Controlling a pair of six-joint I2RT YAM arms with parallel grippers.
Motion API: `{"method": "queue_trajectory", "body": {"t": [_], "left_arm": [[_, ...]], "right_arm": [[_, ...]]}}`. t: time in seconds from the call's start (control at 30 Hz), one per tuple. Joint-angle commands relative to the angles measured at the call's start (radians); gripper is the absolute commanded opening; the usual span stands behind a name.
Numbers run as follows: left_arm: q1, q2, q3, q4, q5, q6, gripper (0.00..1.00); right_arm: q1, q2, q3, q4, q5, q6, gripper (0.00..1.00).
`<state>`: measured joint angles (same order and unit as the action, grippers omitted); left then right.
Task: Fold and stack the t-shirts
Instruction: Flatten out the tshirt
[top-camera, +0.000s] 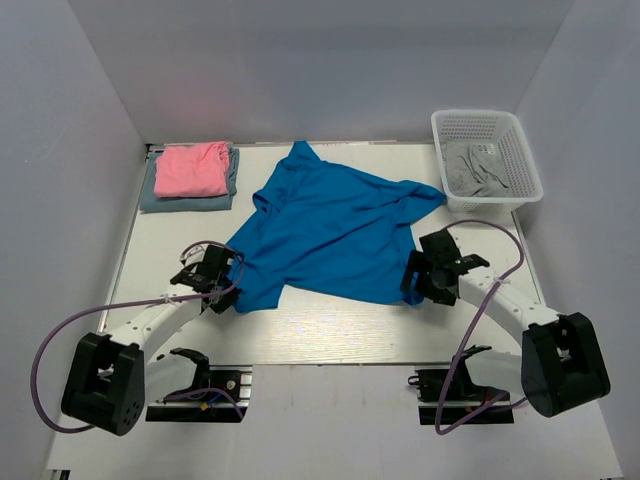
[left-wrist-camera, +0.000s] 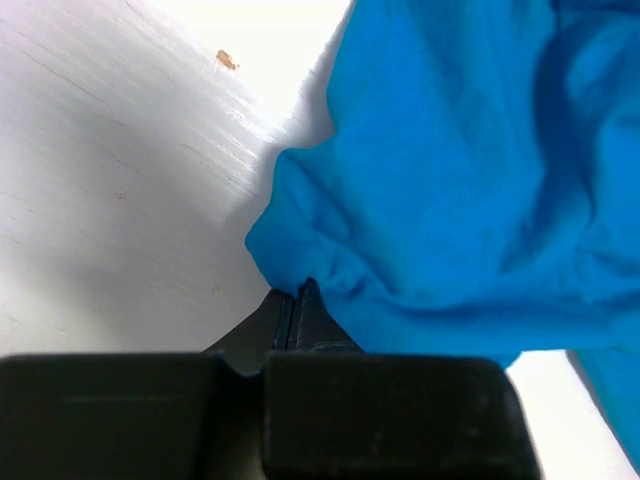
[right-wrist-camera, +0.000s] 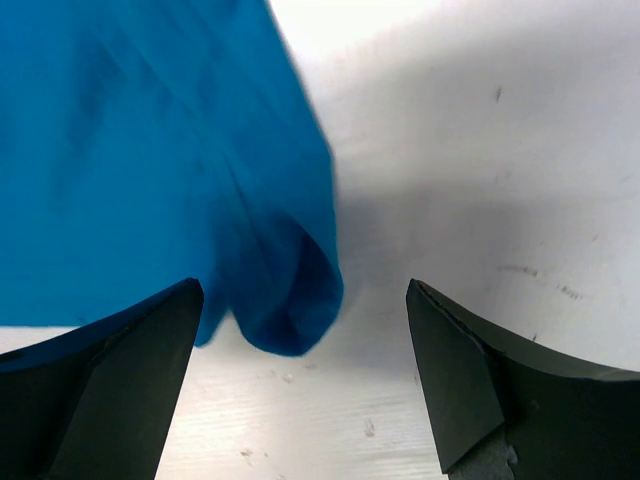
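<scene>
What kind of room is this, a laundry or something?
Likely a robotics test booth, not a laundry: a white table boxed in by plain panels, two robot arms bolted at its edge, a blue t-shirt spread on it.

You see a large bright blue t-shirt (top-camera: 330, 235) lying spread but rumpled across the middle of the table (top-camera: 330, 330), collar toward the left. At the far left corner, a folded pink t-shirt (top-camera: 192, 168) rests on a folded grey-blue t-shirt (top-camera: 150, 196).
</scene>
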<state>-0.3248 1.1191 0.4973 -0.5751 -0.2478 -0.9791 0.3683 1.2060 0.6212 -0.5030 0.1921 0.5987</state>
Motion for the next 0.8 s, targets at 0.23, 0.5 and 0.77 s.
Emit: {"method": "queue_trajectory", "body": {"t": [0.23,0.5,0.77], "left_arm": [[0.006,-0.062,-0.019,0.001,-0.065,0.013,0.0],[0.006,-0.041,-0.009,-0.009,-0.093,0.013,0.0],[0.006,-0.041,-0.009,-0.009,-0.093,0.013,0.0]], "right_arm": [[-0.003,-0.06,-0.064,-0.044,-0.051,-0.008,0.88],[-0.002,0.004,-0.044,-0.075,0.085,0.047,0.66],[-0.003,0.001,-0.025,-0.039,0.098,0.043,0.46]]}}
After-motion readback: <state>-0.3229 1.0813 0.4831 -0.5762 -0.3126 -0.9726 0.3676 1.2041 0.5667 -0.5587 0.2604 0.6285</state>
